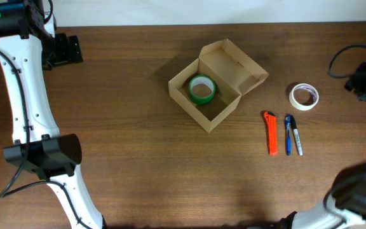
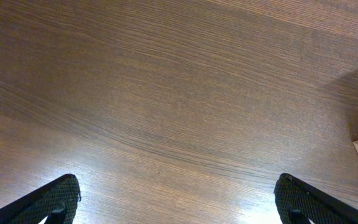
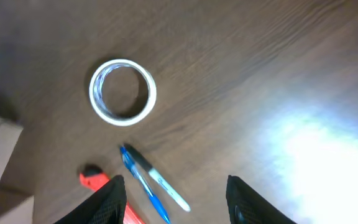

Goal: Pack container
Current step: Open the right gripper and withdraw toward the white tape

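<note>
Seen past the spread pincer (image 3: 176,191): a white tape roll (image 3: 123,118), blue pen (image 3: 143,186), marker (image 3: 159,182) and orange cutter (image 3: 95,179) on the bench (image 3: 260,74).

Tan box (image 1: 232,65), green tape roll (image 1: 202,89), white roll (image 1: 304,97), orange cutter (image 1: 271,133)

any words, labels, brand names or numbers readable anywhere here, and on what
No text can be read in any view.
container: plain cardboard, no print visible.
white-barrelled pen: any print is too blurred to read.
green tape roll, white tape roll, orange cutter: no marks visible.
</note>
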